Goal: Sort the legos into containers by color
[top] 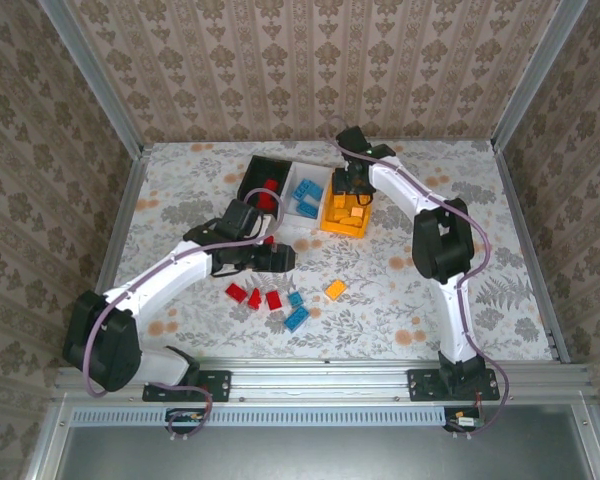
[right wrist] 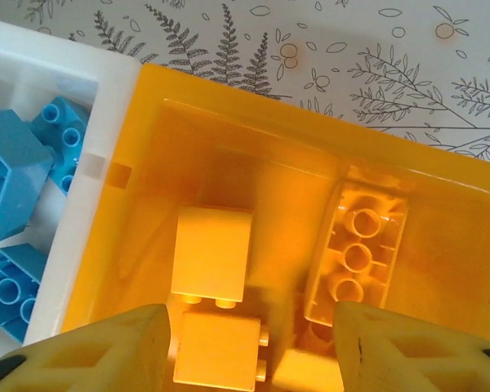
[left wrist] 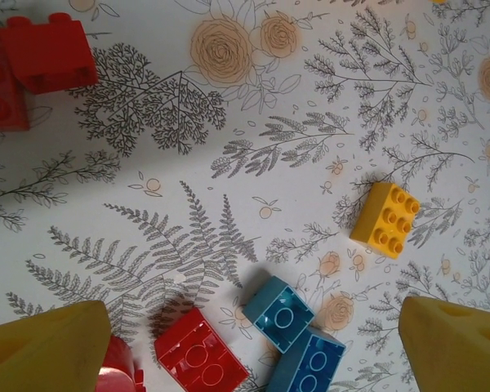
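**Several loose, jaws apart on both arms**

From where I stand, the right gripper [right wrist: 253,347] hangs low over the orange open-top plastic bin [right wrist: 253,139], the right-hand bin in a joined row of three. Its yellow fingers [right wrist: 98,351] are spread, with nothing pinched between them. Below them, on the bin floor, lie small orange studded plastic bricks [right wrist: 212,253]. One long orange brick [right wrist: 358,253] sits by the right wall, hollow side up. The lowest brick sits close to the left finger, though I cannot say whether they touch.

Next door, the white plastic bin [right wrist: 106,131] holds light blue studded bricks [right wrist: 12,175]. At the far-left end of the row, the black plastic bin [top: 255,172] has a red brick [top: 270,186] in it.

The left gripper [left wrist: 253,343] hovers above the fern-and-flower printed table [left wrist: 229,163], in front of the bins, fingers wide and holding nothing. Between its fingertips [left wrist: 49,351] lie an upturned red brick [left wrist: 200,359] and two upturned blue bricks [left wrist: 279,314], which touch each other. A lone orange brick [left wrist: 385,219] sits studs up, off to the right of them. Another red studded brick [left wrist: 49,49] lies well apart, at the top left of the wrist view.
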You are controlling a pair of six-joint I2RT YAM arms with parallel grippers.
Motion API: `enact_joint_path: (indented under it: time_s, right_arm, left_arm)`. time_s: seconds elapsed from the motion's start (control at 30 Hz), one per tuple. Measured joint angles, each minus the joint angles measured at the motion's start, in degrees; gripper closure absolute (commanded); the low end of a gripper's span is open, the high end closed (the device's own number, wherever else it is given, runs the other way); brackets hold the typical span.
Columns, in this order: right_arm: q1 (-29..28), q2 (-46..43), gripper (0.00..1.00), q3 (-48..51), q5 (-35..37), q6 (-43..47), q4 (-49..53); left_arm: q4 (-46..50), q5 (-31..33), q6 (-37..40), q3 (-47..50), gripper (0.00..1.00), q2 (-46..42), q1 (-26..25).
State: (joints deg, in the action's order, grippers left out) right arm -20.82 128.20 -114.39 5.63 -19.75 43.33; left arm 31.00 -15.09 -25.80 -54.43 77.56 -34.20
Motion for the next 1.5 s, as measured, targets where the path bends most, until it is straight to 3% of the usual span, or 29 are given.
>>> enact_joint_path:
  time_s: [0.03, 0.13, 0.37, 0.57, 0.7, 0.8, 1.13, 1.5]
  right_arm:
    - [0.0, -0.5, 0.4, 0.1, -0.1, 0.0, 0.2]
    - [0.0, -4.5, 0.35, 2.3, -0.9, 0.1, 0.8]
    - [-1.4, -24.0, 0.24, 15.7, -8.1, 4.9, 4.9]
    - [-11.0, -33.9, 0.17, 29.1, -10.6, 13.5, 11.2]
    - [-18.6, -32.9, 0.15, 34.2, -10.4, 16.8, 13.3]
    - [-20.7, -31.2, 0.14, 36.3, -9.7, 18.0, 13.7]
    - [-22.6, -22.8, 0.11, 37.0, -7.7, 18.5, 10.9]
    - [-23.3, -16.3, 0.21, 36.5, -4.2, 18.4, 9.2]
  left_arm:
    - [-0.4, 0.2, 0.0, 0.5, 0.01, -0.5, 0.0]
    - [-1.6, 0.3, -0.2, 2.5, 0.0, -3.2, 0.1]
    - [-5.6, 0.8, -0.2, 6.0, 0.0, -8.3, 0.2]
    - [-7.5, 3.0, -0.2, 7.2, 0.0, -11.1, 0.6]
    - [-8.6, 4.0, -0.4, 7.6, 0.0, -13.0, 1.0]
    - [-8.7, 4.3, -1.3, 7.8, 0.0, -13.8, 1.6]
    - [-6.9, 3.5, -3.8, 8.0, 0.0, -13.9, 3.8]
    - [-6.3, 2.6, -4.0, 8.3, 0.0, -13.9, 5.2]
